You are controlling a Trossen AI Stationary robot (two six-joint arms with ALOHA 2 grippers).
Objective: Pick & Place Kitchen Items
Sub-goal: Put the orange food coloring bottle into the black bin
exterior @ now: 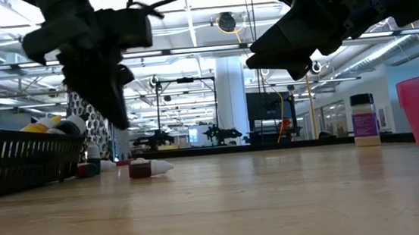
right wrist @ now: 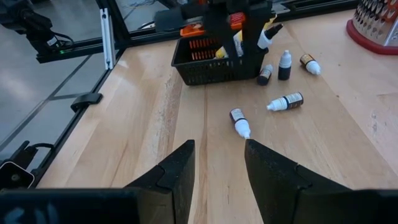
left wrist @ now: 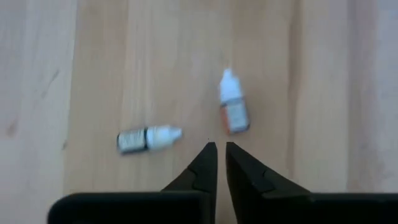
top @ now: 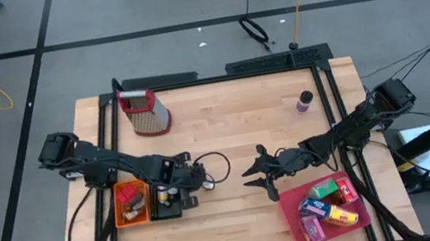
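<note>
Two little white-capped bottles (left wrist: 149,138) (left wrist: 233,107) lie on their sides on the wooden table just ahead of my left gripper (left wrist: 221,148). It hangs above them, pointing steeply down, shut with nothing between its fingers. It hovers beside the black basket (top: 163,203), which holds more small items. More little bottles (right wrist: 286,101) lie scattered beside the basket (right wrist: 214,65). My right gripper (top: 252,175) waits open above the table's middle, holding nothing. Coloured cartons and an orange packet (top: 342,217) lie in the pink tray (top: 295,223).
An orange bin (top: 131,203) sits left of the black basket. The red-topped metal grater (top: 144,112) stands at the far left, and a purple-labelled jar (top: 305,102) at the far right. Bare wood lies between the two grippers and toward the far edge.
</note>
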